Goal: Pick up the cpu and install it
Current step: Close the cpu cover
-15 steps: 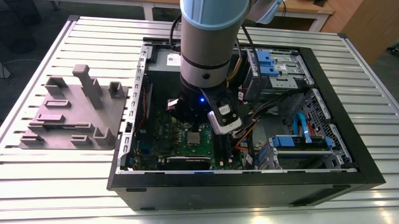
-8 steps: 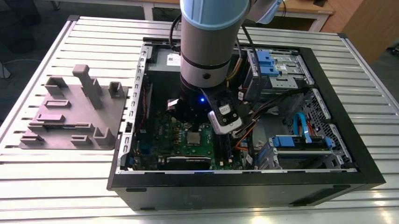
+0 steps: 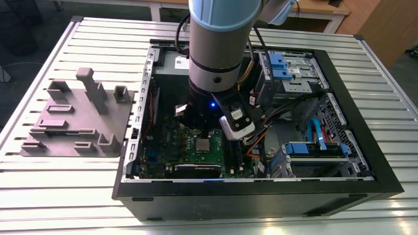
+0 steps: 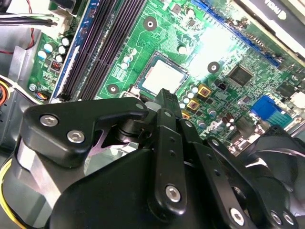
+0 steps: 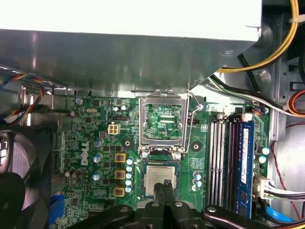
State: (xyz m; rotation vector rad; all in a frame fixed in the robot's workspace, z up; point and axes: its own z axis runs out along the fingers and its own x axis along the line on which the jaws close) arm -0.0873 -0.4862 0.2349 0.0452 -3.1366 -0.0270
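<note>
The cpu (image 3: 203,144) lies flat in its socket on the green motherboard inside the open computer case (image 3: 261,191). It shows as a silvery square in both wrist views (image 5: 155,177) (image 4: 164,76). My gripper (image 5: 166,184) hangs just above the cpu's edge, its two black fingers pressed together with nothing between them; the second wrist view also shows the gripper (image 4: 163,95). In the exterior view the gripper (image 3: 207,132) reaches down into the case over the board. The shiny socket frame (image 5: 164,123) stands flipped open beside the cpu.
A grey plastic plate with upright blocks (image 3: 75,122) lies on the slatted table at the exterior view's left. Memory slots (image 5: 228,152), a black fan (image 5: 19,181), loose cables (image 5: 267,52) and blue drive bays (image 3: 313,149) crowd the case around the socket.
</note>
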